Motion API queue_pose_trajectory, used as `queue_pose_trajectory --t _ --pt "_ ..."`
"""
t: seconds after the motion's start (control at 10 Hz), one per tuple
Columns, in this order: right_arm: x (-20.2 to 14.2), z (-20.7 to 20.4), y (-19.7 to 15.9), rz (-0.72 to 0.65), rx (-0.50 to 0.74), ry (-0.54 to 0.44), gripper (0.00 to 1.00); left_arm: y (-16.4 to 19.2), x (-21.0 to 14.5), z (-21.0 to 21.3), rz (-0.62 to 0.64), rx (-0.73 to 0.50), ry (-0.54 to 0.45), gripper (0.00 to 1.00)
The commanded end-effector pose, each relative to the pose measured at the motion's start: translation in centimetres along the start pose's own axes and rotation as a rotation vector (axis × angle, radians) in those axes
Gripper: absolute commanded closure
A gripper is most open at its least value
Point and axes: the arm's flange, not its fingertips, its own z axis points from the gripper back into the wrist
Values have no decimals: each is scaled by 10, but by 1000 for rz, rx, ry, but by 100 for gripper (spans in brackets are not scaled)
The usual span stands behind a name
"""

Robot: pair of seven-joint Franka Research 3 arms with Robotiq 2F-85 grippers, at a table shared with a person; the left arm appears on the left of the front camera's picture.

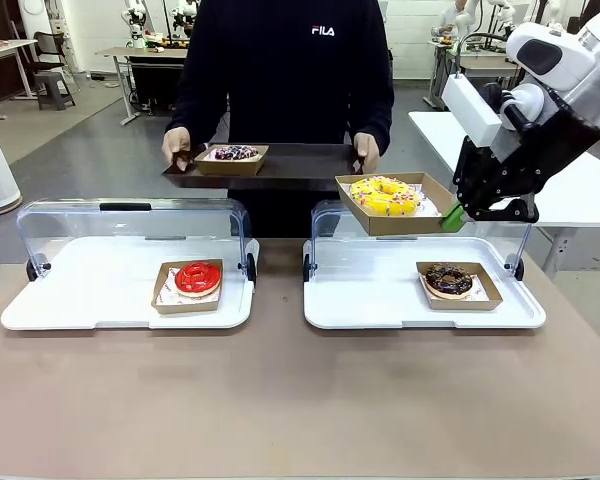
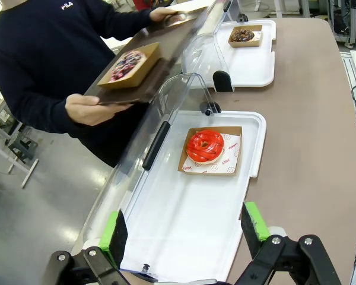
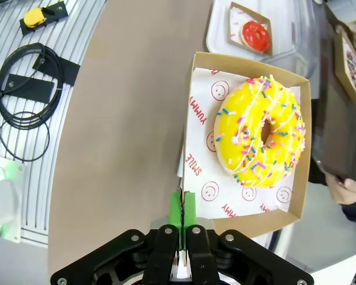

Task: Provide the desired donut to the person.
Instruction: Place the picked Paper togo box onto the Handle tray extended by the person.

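My right gripper [image 1: 454,216] [image 3: 182,208] is shut on the wall of a cardboard box [image 1: 432,192] [image 3: 193,107], which holds a yellow sprinkled donut [image 1: 384,195] [image 3: 261,132]. It hangs in the air over the right white tray [image 1: 380,310], just short of the dark tray [image 1: 300,160] [image 2: 160,65] that the person [image 1: 290,70] [image 2: 41,53] holds with both hands. A boxed dark sprinkled donut [image 1: 235,154] [image 2: 127,61] lies on that dark tray. My left gripper [image 2: 183,233] stands open beyond the left end of the left white tray [image 1: 80,300] [image 2: 184,225].
A red donut [image 1: 198,277] [image 2: 204,145] [image 3: 256,34] in its box sits on the left white tray. A chocolate donut [image 1: 448,279] [image 2: 242,35] in its box sits on the right one. Both trays have clear lids [image 1: 130,225] [image 2: 166,107] swung open at the far side. Cables [image 3: 24,89] lie beside the table.
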Motion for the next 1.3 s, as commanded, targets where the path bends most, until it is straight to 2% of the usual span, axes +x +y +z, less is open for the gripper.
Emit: queue_pose_trajectory --t 0.0,1.2 --pt "0 -3 3 -2 -2 16 100 1 -2 0 -18 4 -24 0" --pt "0 -3 3 -2 -2 16 100 1 -2 0 -18 4 -24 0"
